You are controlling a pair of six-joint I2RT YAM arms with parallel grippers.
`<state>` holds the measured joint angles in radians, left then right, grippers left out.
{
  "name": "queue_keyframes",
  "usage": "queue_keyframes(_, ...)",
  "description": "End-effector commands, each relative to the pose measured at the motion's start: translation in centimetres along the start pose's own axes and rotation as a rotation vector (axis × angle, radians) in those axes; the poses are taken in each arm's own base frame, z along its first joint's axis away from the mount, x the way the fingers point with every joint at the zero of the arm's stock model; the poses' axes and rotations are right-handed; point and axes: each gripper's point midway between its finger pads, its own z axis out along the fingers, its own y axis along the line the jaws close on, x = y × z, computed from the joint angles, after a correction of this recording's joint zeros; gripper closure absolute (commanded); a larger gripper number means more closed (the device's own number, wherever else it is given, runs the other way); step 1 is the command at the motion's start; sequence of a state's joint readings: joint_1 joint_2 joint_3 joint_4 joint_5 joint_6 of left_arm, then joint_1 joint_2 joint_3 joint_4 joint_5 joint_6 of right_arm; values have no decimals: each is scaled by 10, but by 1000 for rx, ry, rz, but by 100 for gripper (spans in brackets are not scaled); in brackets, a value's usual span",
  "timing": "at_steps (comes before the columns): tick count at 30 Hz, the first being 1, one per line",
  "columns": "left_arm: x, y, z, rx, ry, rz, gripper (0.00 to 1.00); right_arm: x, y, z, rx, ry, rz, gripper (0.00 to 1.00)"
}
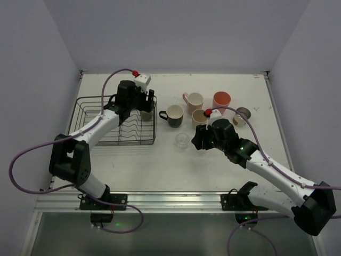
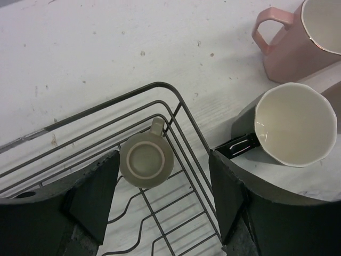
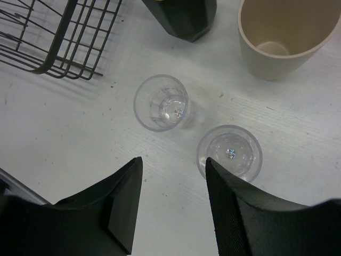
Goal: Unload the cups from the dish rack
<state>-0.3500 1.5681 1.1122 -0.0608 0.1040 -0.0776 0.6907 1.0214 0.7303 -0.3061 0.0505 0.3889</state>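
Note:
The dish rack (image 1: 96, 140) stands at the left, with an olive mug (image 2: 146, 161) in its far right corner. My left gripper (image 2: 162, 194) hovers open above that corner; the mug sits just off its left finger, untouched. On the table stand a black mug (image 1: 173, 114), pink mug (image 1: 193, 100), salmon tumbler (image 1: 221, 100), beige cup (image 1: 200, 116) and metallic cup (image 1: 241, 116). Two clear glasses (image 3: 161, 102) (image 3: 229, 152) stand in front of them. My right gripper (image 3: 173, 205) is open and empty above the table, its right finger beside the nearer glass.
The rack's right side wall (image 2: 186, 128) runs between my left fingers. The black mug's handle sits close outside my left gripper's right finger. White walls enclose the table on three sides. The rack's near corner (image 3: 64, 37) lies left of the glasses.

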Motion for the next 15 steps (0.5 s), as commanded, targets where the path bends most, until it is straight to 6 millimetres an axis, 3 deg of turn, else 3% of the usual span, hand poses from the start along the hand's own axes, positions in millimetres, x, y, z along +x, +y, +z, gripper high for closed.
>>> queue_keyframes(1,-4,-4,1,62,52,152,28,-18,10,-13,-57,-93,5,47)
queue_keyframes(15,45,17,25,90,214,212,26,-22,16,-20,-98,-128,8,47)
